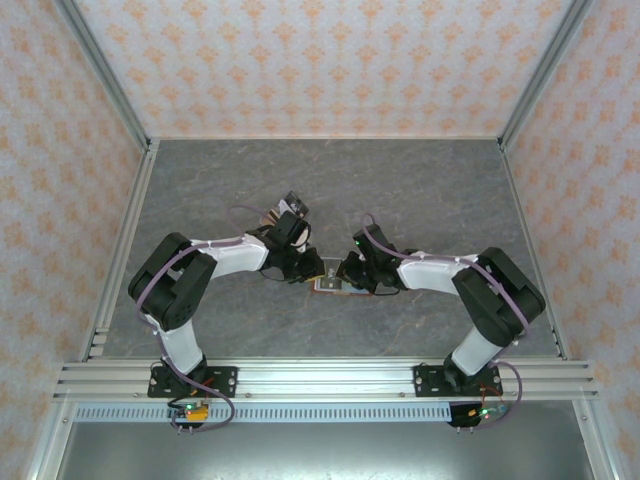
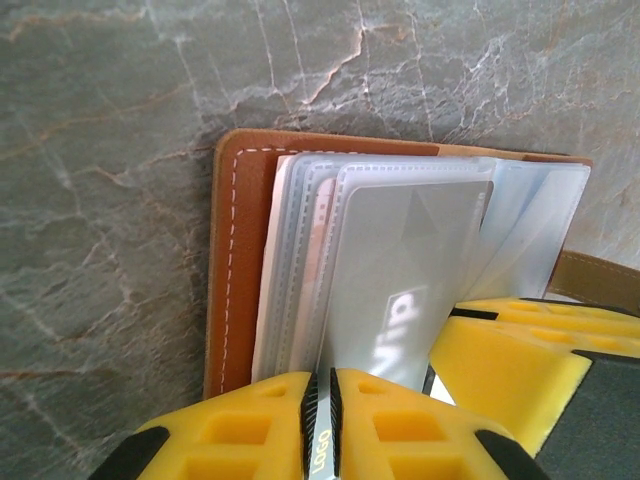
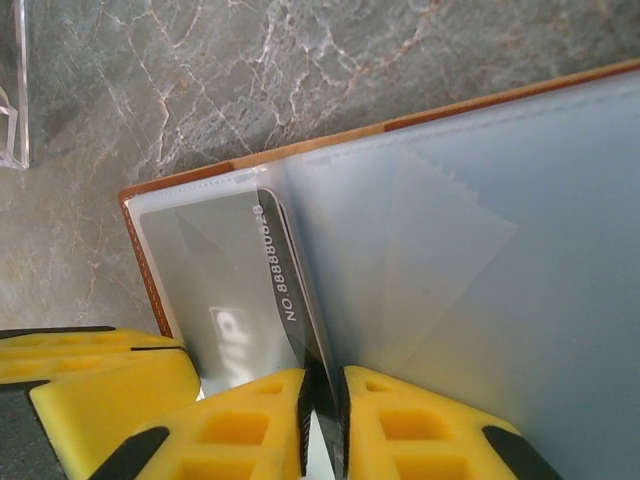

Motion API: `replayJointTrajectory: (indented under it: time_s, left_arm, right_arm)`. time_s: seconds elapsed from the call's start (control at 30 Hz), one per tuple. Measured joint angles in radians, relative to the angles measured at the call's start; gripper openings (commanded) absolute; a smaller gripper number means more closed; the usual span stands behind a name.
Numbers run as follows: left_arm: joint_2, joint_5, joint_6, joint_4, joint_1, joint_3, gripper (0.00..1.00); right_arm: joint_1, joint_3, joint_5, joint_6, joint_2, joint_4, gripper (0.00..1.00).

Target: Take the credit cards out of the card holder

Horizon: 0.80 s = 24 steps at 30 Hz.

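Left gripper (image 2: pixel 322 385) sits nearest in its wrist view: two yellow fingers (image 2: pixel 250 430) almost together, pinching a thin pale card (image 2: pixel 322 450) seen edge-on, with lettering on it. Right wrist view, same pattern: right gripper (image 3: pixel 325 385) with two yellow fingers set narrow, clamped on a numbered card (image 3: pixel 285 280) that has a dark edge. Both grippers grip one and the same card.

Beyond the fingers: one card holder (image 2: pixel 240 250), brown leather with pale stitching, lying open and flat on the grey marbled table (image 2: pixel 100 150). Clear sleeves (image 2: pixel 400 260) fan up from it, at least four; exact count unclear.

Farther off in the right wrist view, one clear plastic piece (image 3: pixel 10 100) stands at the frame's left edge.

Overhead: two arms (image 1: pixel 180 285), grippers meeting over the card holder at mid-table. Several cards, black, white and tan, stand fanned out just behind the left arm.
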Motion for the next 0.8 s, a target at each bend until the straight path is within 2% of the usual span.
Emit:
replayJointTrajectory:
  time_s: [0.27, 0.43, 0.7, 0.8]
  left_arm:
    - [0.000, -0.003, -0.003, 0.001, 0.002, -0.003, 0.17]
    - [-0.006, -0.006, -0.004, 0.003, 0.001, -0.003, 0.25]
    - [-0.019, -0.006, -0.002, 0.003, -0.001, -0.004, 0.29]
    - [-0.019, -0.006, -0.002, 0.003, -0.001, -0.004, 0.28]
  right_arm:
    - [-0.011, -0.029, -0.018, 0.000, -0.001, 0.053, 0.06]
    - [-0.023, -0.062, -0.027, 0.002, -0.031, 0.089, 0.02]
    - [-0.047, -0.124, -0.018, 0.004, -0.103, 0.104, 0.00]
    - [-0.048, -0.128, -0.019, 0.004, -0.113, 0.106, 0.03]
